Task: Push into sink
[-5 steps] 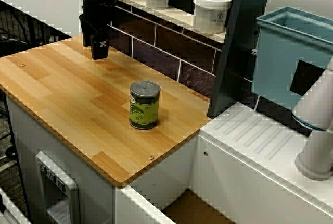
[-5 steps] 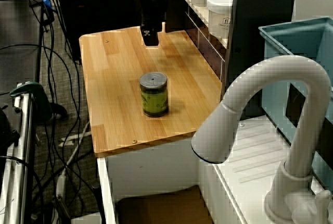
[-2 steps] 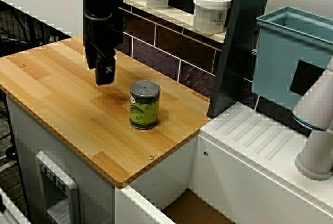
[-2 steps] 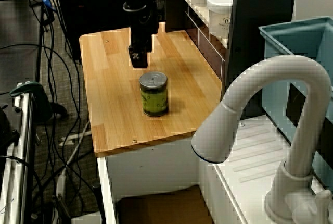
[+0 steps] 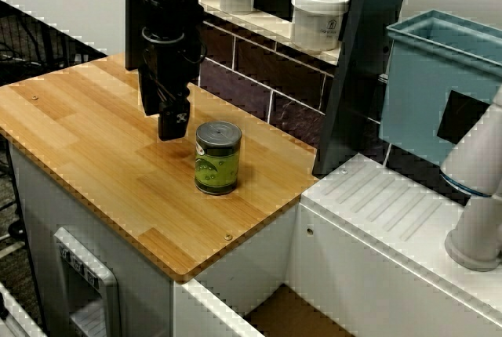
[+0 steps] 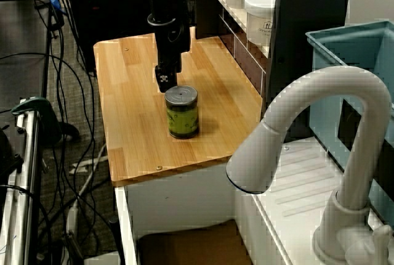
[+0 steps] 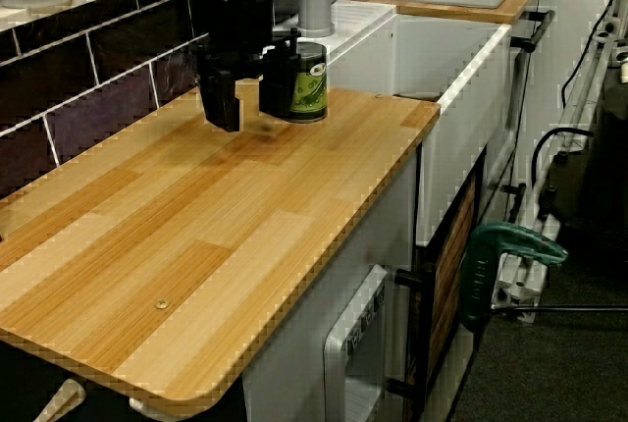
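The green can (image 5: 217, 157) stands upright on the wooden counter (image 5: 94, 149), a little way back from the edge above the sink (image 5: 298, 317). The black gripper (image 5: 173, 127) hangs just beside the can, on the side away from the sink, with a small gap between them. Its fingers are spread open.

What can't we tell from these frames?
- Exact gripper-to-can distance: the low view along the counter overlaps them; only one other shows a gap.
- Sink floor: only part shows; frame edges cut it.
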You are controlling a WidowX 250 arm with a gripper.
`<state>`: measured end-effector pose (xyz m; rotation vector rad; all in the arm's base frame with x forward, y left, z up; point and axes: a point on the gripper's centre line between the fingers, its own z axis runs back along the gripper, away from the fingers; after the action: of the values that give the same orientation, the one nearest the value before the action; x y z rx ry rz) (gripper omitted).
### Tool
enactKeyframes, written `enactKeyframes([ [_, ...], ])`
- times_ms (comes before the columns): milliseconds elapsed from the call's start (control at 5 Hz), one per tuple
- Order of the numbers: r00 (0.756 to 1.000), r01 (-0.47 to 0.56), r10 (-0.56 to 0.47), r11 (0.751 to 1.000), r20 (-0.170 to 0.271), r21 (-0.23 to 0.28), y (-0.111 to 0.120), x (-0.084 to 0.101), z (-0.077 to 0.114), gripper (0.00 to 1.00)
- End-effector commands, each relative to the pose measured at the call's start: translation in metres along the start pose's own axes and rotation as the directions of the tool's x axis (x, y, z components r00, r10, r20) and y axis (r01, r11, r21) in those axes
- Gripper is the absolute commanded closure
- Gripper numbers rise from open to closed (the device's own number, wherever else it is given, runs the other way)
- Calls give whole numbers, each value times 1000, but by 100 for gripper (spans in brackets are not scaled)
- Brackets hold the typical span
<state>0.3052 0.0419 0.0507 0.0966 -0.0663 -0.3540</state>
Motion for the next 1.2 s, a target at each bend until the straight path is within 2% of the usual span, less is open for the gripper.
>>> enactKeyframes([
  [0,999,15,-16,1000,33,23,-26,22,19,0],
  [400,996,75,-76,997,49,3,-58,24,28,0],
  [600,995,90,-88,995,48,-33,-76,25,32,0],
  [800,995,93,-92,995,48,-19,-92,26,33,0],
  [1000,995,91,-90,995,39,-34,-105,32,35,0],
])
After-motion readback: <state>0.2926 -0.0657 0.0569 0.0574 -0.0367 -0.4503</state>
